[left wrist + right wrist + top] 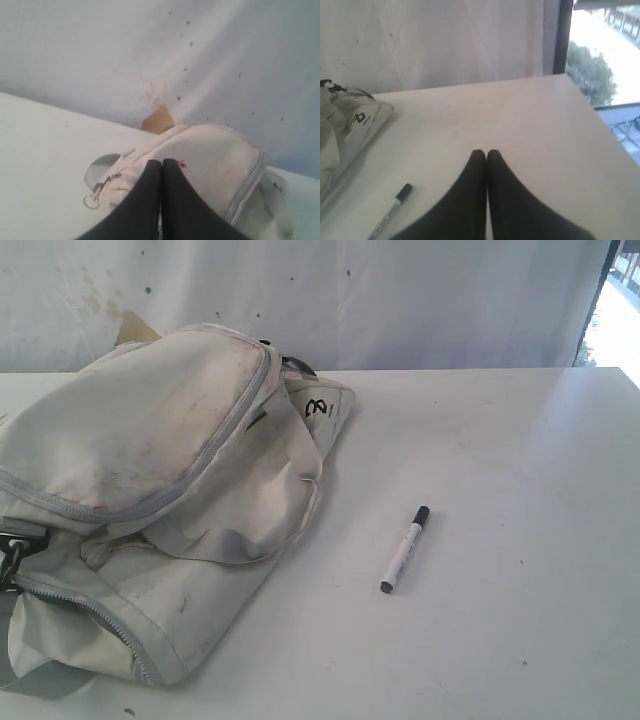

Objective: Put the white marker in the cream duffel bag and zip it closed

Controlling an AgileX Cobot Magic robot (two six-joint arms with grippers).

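Note:
The cream duffel bag (150,490) lies slumped on the left of the white table (500,460), stained, its grey zipper open, black logo (317,408) at its far end. The white marker (404,549) lies on the table right of the bag, black cap pointing away from the front edge. Neither arm shows in the exterior view. My left gripper (162,162) is shut and empty, held above the bag (210,160). My right gripper (486,152) is shut and empty over bare table, with the marker (390,210) off to one side.
A white stained backdrop (350,300) hangs behind the table. A bright window (605,50) lies past the table's right edge. A metal ring and zip pull (92,199) hang at the bag's end, and a tan cardboard corner (157,120) sticks up behind it.

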